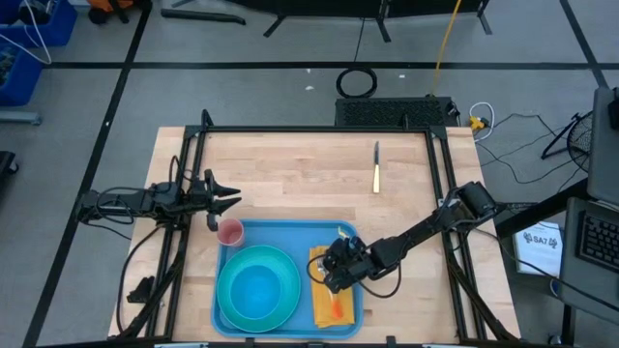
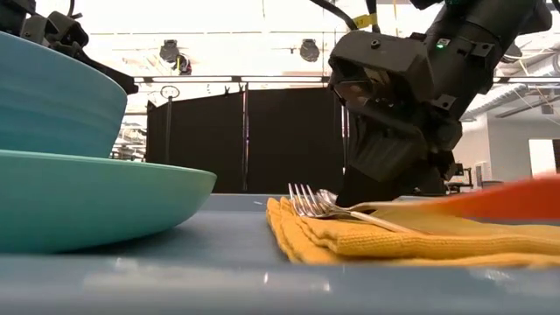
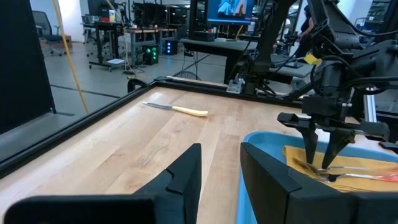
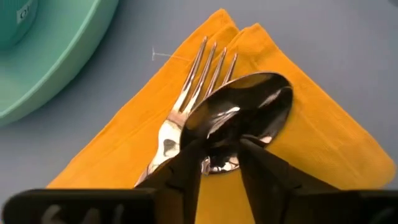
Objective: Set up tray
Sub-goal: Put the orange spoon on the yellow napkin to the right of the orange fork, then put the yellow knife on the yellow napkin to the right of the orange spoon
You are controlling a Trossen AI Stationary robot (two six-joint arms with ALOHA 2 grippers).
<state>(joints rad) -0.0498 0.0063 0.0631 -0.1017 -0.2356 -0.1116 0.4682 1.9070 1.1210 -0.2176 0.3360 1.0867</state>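
Nearest me, the tray (image 1: 286, 232) sits at the tabletop's front edge: broad, rigid, light plastic, probably slick; I'd take it by the raised rim. On it, teal plate (image 1: 257, 288), yellow napkin (image 1: 334, 300), fork (image 4: 186, 99), spoon (image 4: 239, 112). Right gripper (image 4: 221, 165) jaws narrowly parted astride the spoon's neck. Left gripper (image 1: 230, 197) jaws slightly apart, empty, beside the pink cup (image 1: 230, 232).

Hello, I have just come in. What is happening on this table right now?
The robot is setting up a light-blue tray. The right pincer is low over the yellow napkin on the tray, its fingers around a spoon that lies partly over a fork. A teal plate with a bowl is already on the tray. The left pincer waits open, beside a pink cup. A knife lies apart on the table.
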